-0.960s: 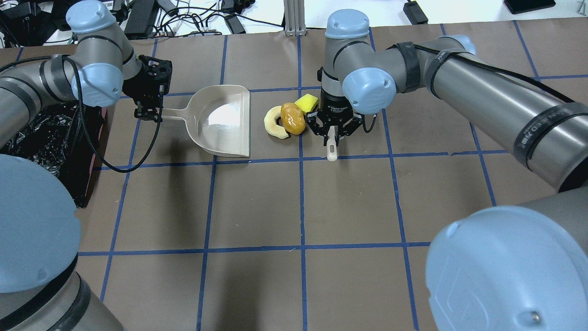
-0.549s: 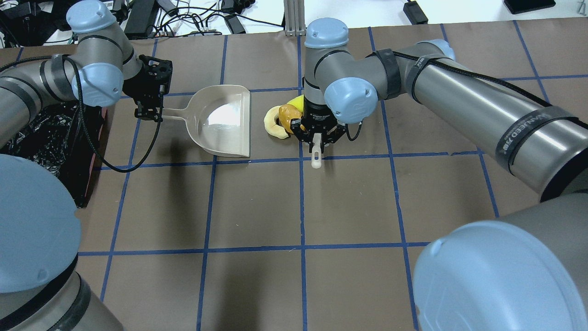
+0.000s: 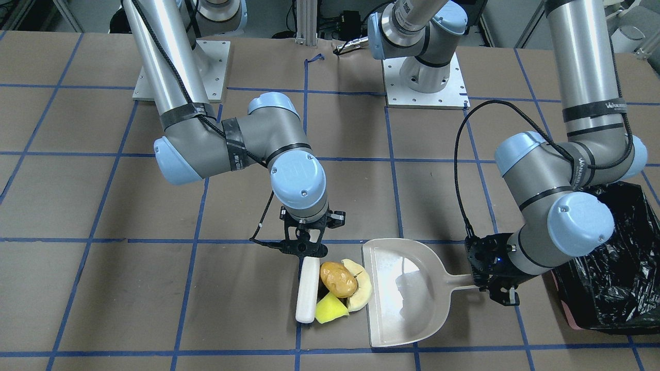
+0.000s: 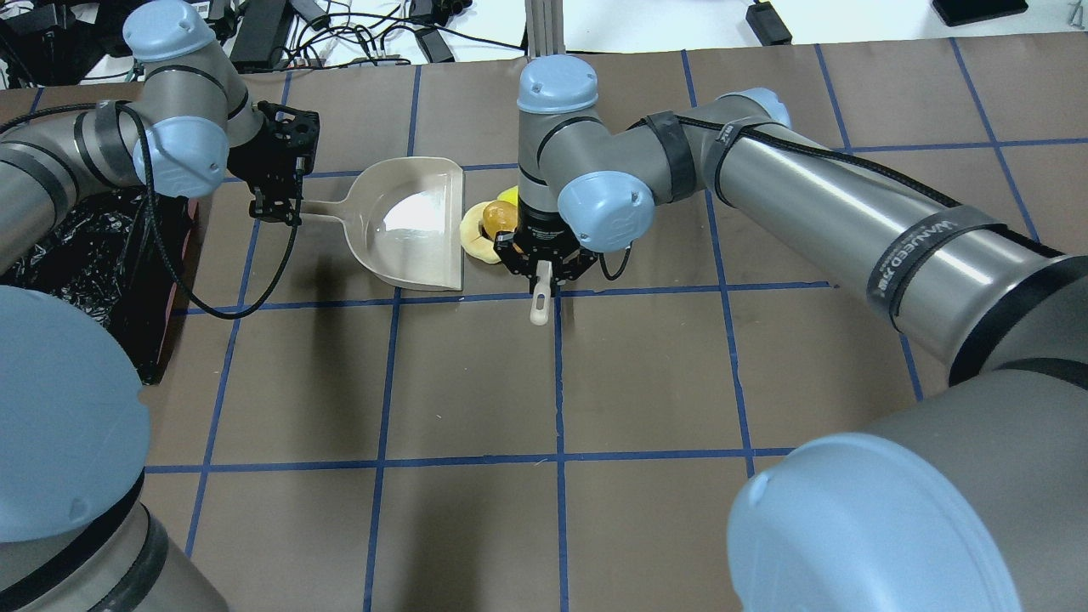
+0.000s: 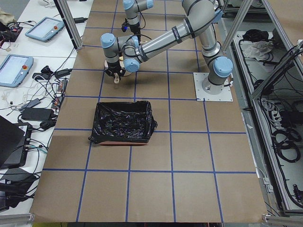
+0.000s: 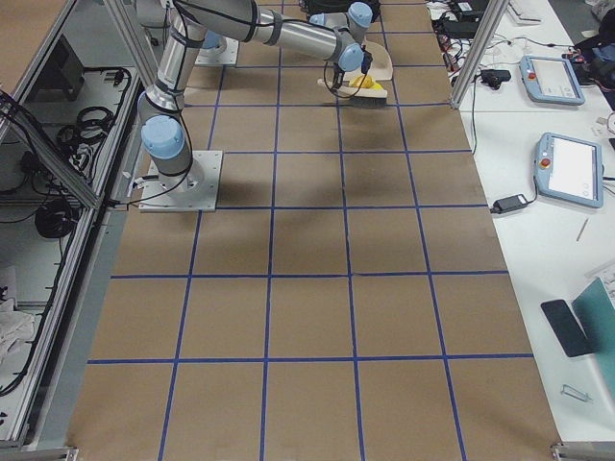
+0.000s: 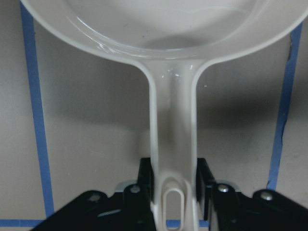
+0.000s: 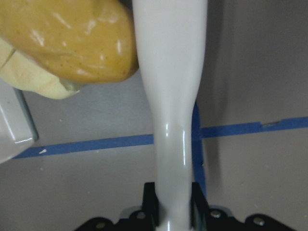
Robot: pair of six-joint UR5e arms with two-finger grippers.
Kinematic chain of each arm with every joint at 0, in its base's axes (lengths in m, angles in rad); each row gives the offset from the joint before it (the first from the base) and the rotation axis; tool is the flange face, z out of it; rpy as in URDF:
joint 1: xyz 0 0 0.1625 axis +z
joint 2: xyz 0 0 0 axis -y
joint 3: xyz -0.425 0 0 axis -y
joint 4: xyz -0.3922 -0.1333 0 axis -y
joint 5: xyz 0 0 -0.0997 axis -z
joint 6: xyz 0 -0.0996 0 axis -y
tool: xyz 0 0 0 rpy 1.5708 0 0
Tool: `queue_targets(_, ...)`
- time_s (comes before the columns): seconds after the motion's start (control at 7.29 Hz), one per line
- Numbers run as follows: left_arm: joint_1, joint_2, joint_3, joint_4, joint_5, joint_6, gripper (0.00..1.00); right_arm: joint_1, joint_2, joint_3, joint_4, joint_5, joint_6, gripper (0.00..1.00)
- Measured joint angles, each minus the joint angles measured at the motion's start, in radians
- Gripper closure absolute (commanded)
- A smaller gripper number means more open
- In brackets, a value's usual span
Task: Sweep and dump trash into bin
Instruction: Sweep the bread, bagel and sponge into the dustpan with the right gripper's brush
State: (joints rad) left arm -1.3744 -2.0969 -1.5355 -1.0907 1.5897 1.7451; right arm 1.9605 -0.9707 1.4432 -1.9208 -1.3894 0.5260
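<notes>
Tabletop [image 3: 103,288]: trash [image 3: 338,279] lies at dustpan [image 3: 407,309] mouth, none inside; right gripper [image 3: 306,251] clamps brush [image 3: 307,291], left gripper [image 4: 274,206] clamps dustpan handle; bin [image 3: 608,278] dump pending

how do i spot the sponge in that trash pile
Find the cream dustpan mid-table; a small pile sits at its open mouth. There the sponge lies beside a glossy brown lump and a pale curved slice. It alone is a bright yellow wedge.

You see the right gripper [image 8: 173,211] pinching a glossy white plastic handle [image 8: 172,86] that runs up mid-frame. Top left: brown glossy potato-like lump [image 8: 67,38] touching the handle, pale cream curved slice [image 8: 26,77] beneath. Cream plastic dustpan [image 8: 12,130] corner at left edge. Blue tape line [image 8: 96,143] crosses below.
</notes>
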Motion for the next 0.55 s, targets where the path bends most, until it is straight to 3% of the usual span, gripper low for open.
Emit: queue_targets(0.55, 0.000, 0.000, 0.004, 0.001, 0.000, 0.000, 0.71, 0.090, 0.080, -0.134, -0.009, 0.053, 0.126, 1.00)
